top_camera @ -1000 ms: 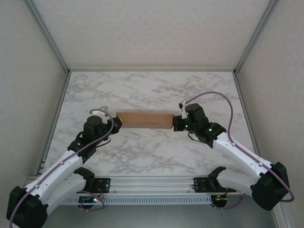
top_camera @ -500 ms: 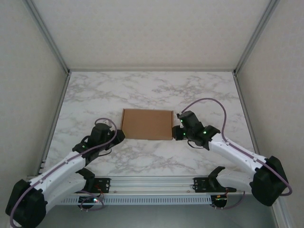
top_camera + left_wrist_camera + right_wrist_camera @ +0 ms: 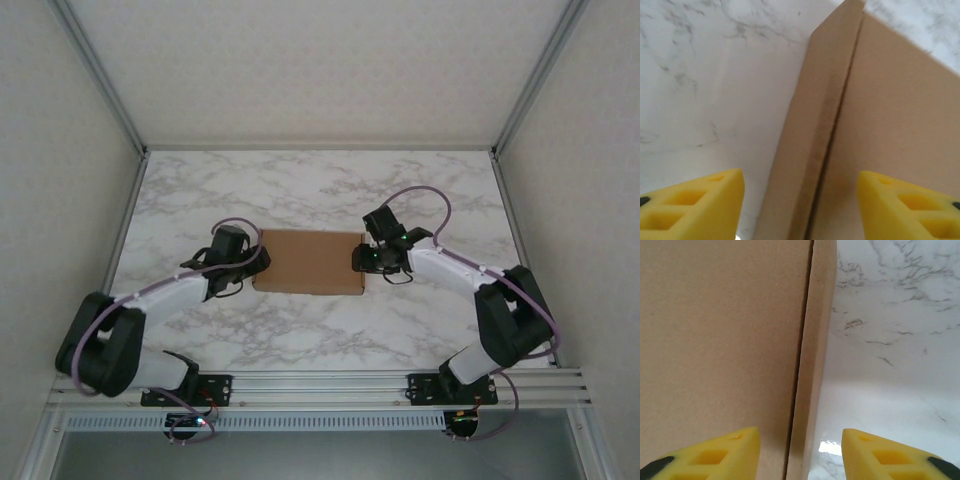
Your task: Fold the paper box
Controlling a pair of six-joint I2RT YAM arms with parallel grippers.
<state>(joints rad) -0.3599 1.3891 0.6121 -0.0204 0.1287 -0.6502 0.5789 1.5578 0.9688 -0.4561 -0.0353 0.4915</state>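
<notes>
Tipped flat from its edge a second earlier, box (image 3: 308, 262) lay long axis left-to-right between left gripper (image 3: 250, 266) and right gripper (image 3: 360, 260), both spread, each straddling one end wall.

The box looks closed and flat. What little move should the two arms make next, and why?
Probably slide the box a little toward the back of the table with both. The box lies flat and closed on the table; the left gripper and right gripper stand open astride its side edges, gripping nothing, so the folding looks done.
</notes>
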